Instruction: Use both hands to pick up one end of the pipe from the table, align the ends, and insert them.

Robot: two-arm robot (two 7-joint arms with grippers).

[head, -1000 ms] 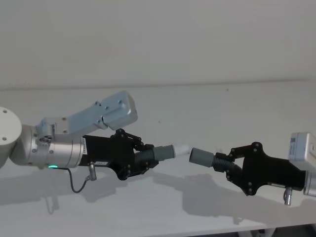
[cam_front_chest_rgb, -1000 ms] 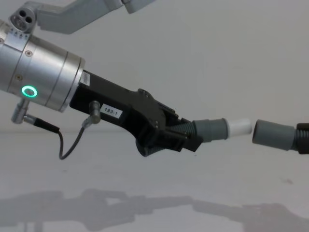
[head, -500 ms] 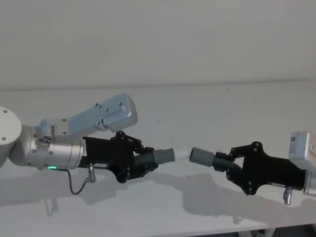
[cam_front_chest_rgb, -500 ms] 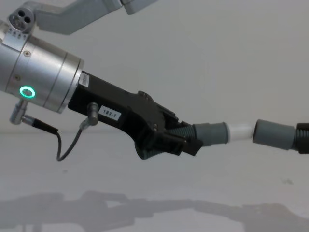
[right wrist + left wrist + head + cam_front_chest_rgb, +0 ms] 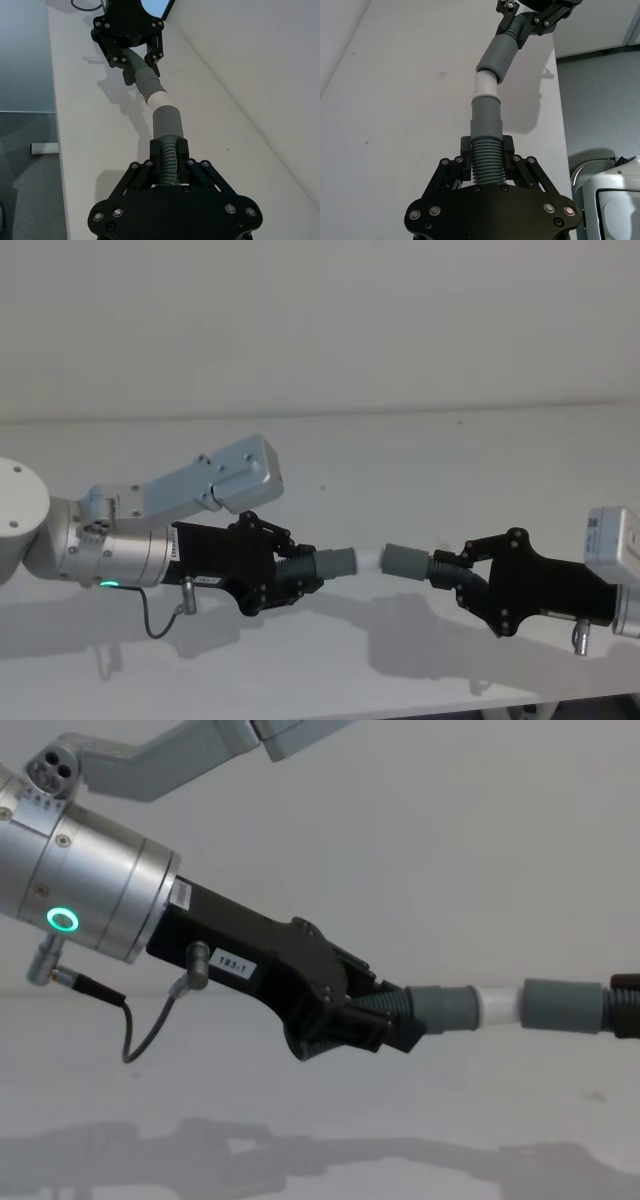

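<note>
While both claws clamp pipe pieces, white tip (image 5: 371,559) meets cuff above matt table (image 5: 420,460); pale wall (image 5: 320,320) behind.

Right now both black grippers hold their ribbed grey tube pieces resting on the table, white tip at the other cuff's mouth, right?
Not resting: the chest view shows the left tube piece and right tube piece held above the whitish table, shadows below. The rest stands.
</note>
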